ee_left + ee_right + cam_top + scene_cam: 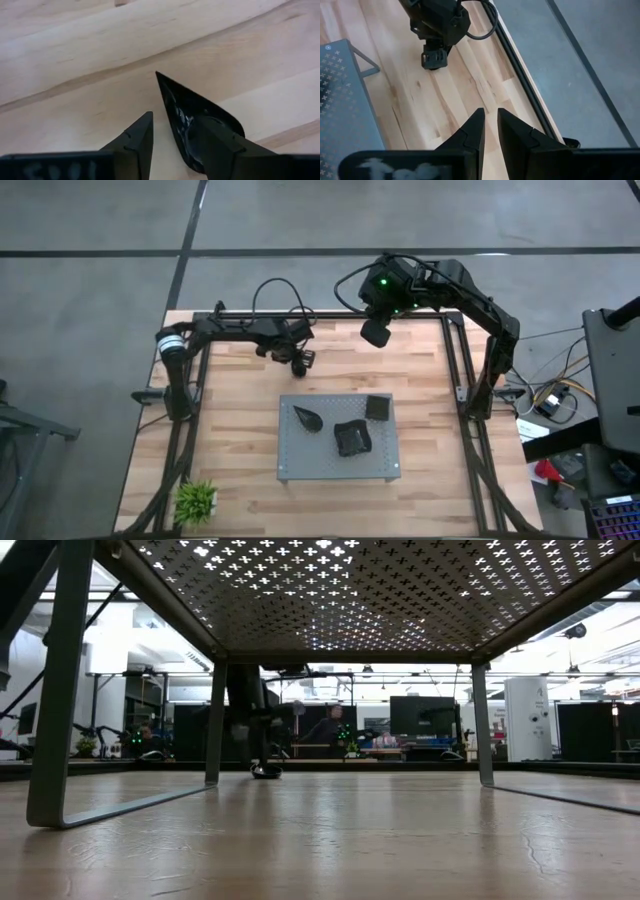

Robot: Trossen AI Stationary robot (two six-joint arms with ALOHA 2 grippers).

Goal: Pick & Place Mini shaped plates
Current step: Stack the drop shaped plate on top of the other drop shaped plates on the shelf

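So the left gripper (303,361) is down low over the bare wooden table (240,430), just behind the grey perforated board (338,470). In its wrist view the fingers (135,142) stand apart with a teardrop plate (192,122) lying on the wood right at them. One finger overlaps the plate's wide end, the pointed tip aims away from the gripper. Can't tell if it's actually gripping it.

Three more mini plates sit on the board: a teardrop one (308,419), a square one (377,408) and another dark one (351,438).

The right gripper (490,132) hangs above the table's back edge, fingers nearly together, nothing in them.
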